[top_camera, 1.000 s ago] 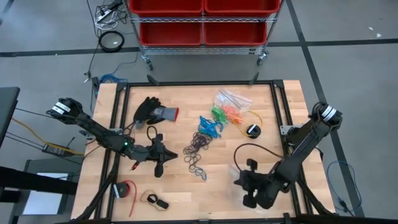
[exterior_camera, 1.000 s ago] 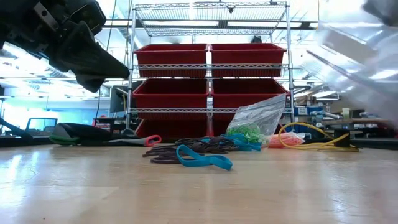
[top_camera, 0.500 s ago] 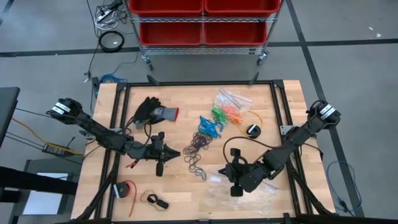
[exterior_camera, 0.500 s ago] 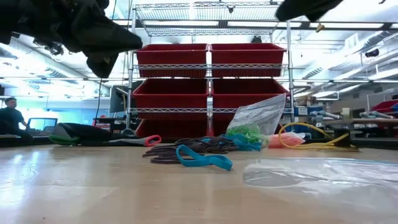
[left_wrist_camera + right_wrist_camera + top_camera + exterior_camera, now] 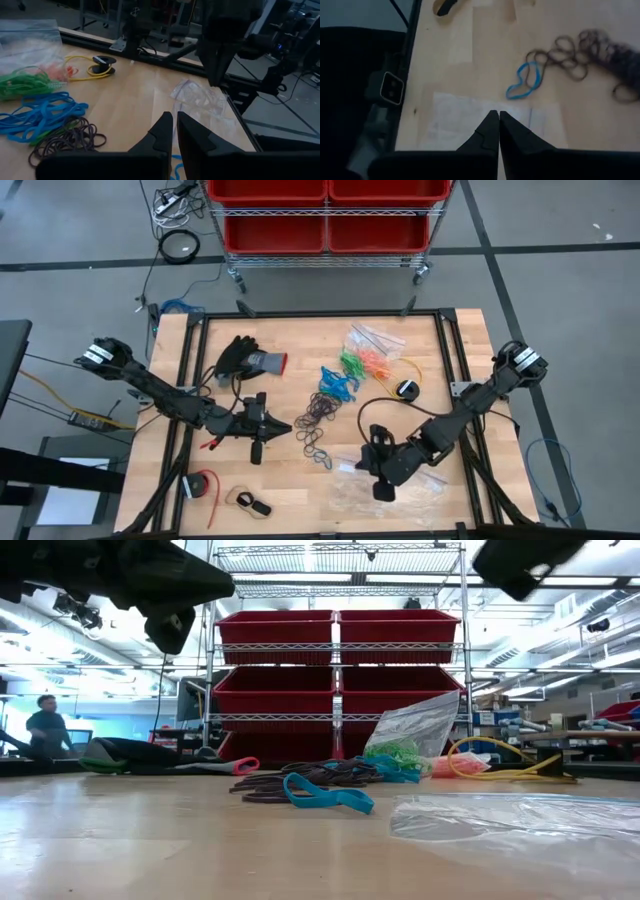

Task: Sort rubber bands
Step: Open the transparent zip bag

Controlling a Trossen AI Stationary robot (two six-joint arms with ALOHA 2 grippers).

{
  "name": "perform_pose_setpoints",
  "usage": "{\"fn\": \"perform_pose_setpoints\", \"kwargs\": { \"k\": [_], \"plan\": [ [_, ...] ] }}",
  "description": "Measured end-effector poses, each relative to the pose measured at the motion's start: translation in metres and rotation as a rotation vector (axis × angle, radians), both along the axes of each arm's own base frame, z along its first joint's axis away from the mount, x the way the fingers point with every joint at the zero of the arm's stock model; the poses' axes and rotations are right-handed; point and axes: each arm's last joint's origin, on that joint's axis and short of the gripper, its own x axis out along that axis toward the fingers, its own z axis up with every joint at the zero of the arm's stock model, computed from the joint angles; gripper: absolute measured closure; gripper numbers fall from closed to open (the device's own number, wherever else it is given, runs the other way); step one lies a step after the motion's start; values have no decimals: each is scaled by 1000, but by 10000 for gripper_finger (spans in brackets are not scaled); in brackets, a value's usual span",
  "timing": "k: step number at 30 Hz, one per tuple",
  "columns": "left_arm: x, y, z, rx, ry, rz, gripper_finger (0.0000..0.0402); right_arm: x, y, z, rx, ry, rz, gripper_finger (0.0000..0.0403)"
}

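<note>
The rubber bands lie mid-table: a dark pile (image 5: 320,412), blue ones (image 5: 337,383), green and orange ones (image 5: 360,362) by a clear bag (image 5: 372,338), and one blue loop (image 5: 525,82) lying apart. My left gripper (image 5: 285,427) hovers left of the dark pile, about level, its fingers (image 5: 165,131) shut to a thin slit with nothing plainly between them. My right gripper (image 5: 498,116) is shut and slants down toward the table's left, above a flat clear bag (image 5: 400,488) that lies on the wood (image 5: 510,815).
A black-and-grey glove (image 5: 245,358) lies at the far left. A yellow cable with a black reel (image 5: 405,387) lies at the far right, and small red and tan items (image 5: 225,490) lie near the front left corner. Red bins (image 5: 340,665) stand behind the table.
My right gripper has swung toward the table's left. The clear bag, up in the air at the right a second ago, has come down and now lies flat on the table. My left gripper has risen a little and tipped up toward level.
</note>
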Motion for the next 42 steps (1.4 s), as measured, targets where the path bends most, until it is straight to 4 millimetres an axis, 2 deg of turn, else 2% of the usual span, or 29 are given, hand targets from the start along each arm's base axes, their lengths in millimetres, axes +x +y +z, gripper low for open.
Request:
{"fn": "perform_pose_setpoints", "kwargs": {
  "k": [4,11,18,24,27,30,33,37,42],
  "plan": [
    [0,0,0,0,0,0,366,-5,-1,-12,44,24,-55,373],
    [0,0,0,-1,0,0,366,-12,-4,-37,69,-3,-77,284],
    [0,0,-2,7,22,1,366,-7,3,-75,11,11,-12,206],
    [0,0,-3,10,30,1,366,1,13,-114,-25,60,30,182],
    [0,0,-3,10,33,1,366,3,14,-123,-48,66,15,190],
    [-1,0,-4,10,36,2,366,4,12,-126,-60,71,5,219],
    [-1,0,-4,10,36,2,366,5,10,-126,-74,74,7,276],
    [-1,0,-4,10,36,2,366,7,7,-124,-66,79,9,381],
    [-1,0,-4,8,36,2,366,9,6,-118,-78,96,38,399]
  ]
}}
